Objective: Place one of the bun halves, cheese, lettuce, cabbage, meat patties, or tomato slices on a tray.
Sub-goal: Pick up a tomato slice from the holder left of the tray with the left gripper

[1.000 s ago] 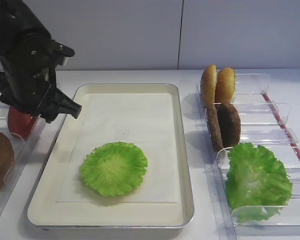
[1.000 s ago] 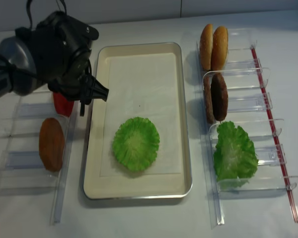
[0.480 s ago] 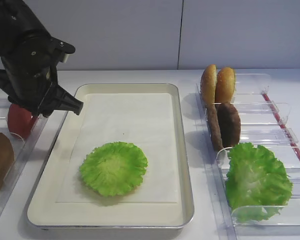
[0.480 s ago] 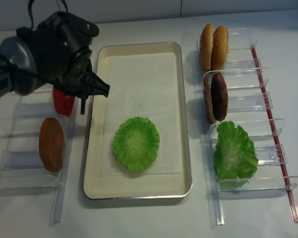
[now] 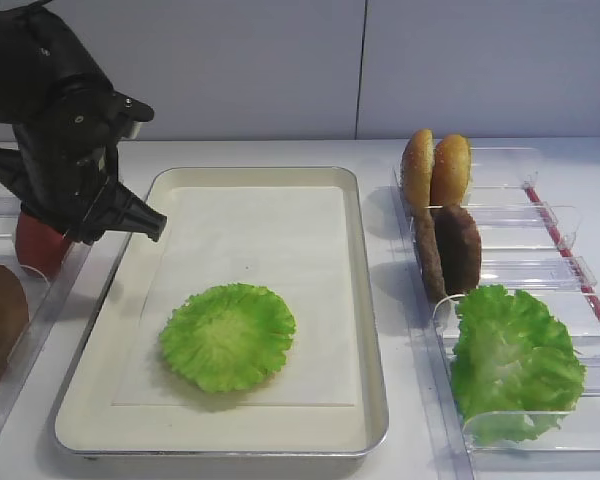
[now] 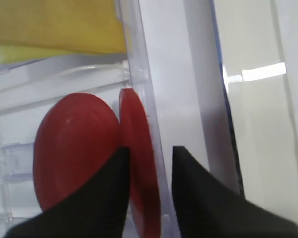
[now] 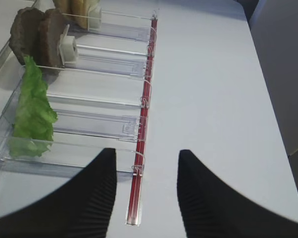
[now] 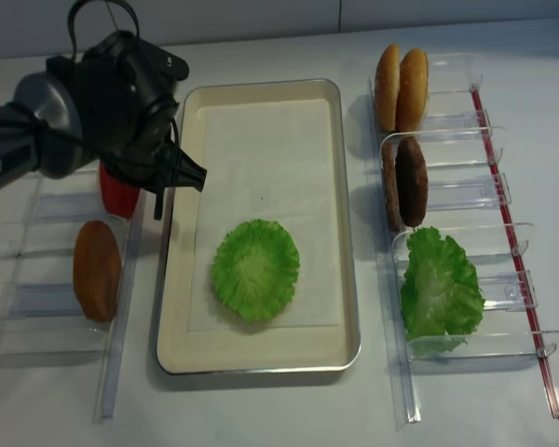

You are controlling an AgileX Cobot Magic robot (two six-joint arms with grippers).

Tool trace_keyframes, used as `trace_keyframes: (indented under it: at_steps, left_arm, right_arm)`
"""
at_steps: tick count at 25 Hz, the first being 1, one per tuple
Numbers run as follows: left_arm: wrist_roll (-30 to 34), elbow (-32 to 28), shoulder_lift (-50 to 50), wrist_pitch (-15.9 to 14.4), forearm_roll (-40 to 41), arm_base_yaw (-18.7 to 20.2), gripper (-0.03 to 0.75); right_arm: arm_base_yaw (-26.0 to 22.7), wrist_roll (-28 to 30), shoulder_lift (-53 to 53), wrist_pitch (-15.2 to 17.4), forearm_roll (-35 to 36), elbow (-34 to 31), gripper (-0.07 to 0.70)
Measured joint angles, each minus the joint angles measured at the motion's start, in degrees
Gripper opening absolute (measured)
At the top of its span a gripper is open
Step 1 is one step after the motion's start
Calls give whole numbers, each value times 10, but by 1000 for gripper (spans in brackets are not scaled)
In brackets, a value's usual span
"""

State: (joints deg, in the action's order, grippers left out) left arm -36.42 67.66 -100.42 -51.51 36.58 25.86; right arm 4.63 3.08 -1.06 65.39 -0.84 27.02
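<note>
Left gripper (image 6: 148, 191) straddles the nearer tomato slice (image 6: 138, 173), jaws narrow but not visibly clamped; pinch squarely, then lift straight up.

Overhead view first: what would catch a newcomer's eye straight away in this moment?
The bulky black left arm over the bin left of the tray, its left gripper straddling an upright tomato slice beside a second slice. Next, the bright green lettuce leaf lying flat, alone on the tray, toward its near end. On the right, clear bins hold upright bun halves, meat patties and more lettuce.
</note>
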Motion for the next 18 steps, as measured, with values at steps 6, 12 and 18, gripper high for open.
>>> trace_keyframes:
  at_steps: [6,12,18]
  left_arm:
    - [-1,8,0,-2,4,0,230]
    - [-1,9,0,-12,9,0,200]
    - [-1,9,0,-12,9,0,131]
  right_arm:
    - [0,0,0,0,0,0,340]
    - [0,0,0,0,0,0,340]
    - [0,0,0,0,0,0,340]
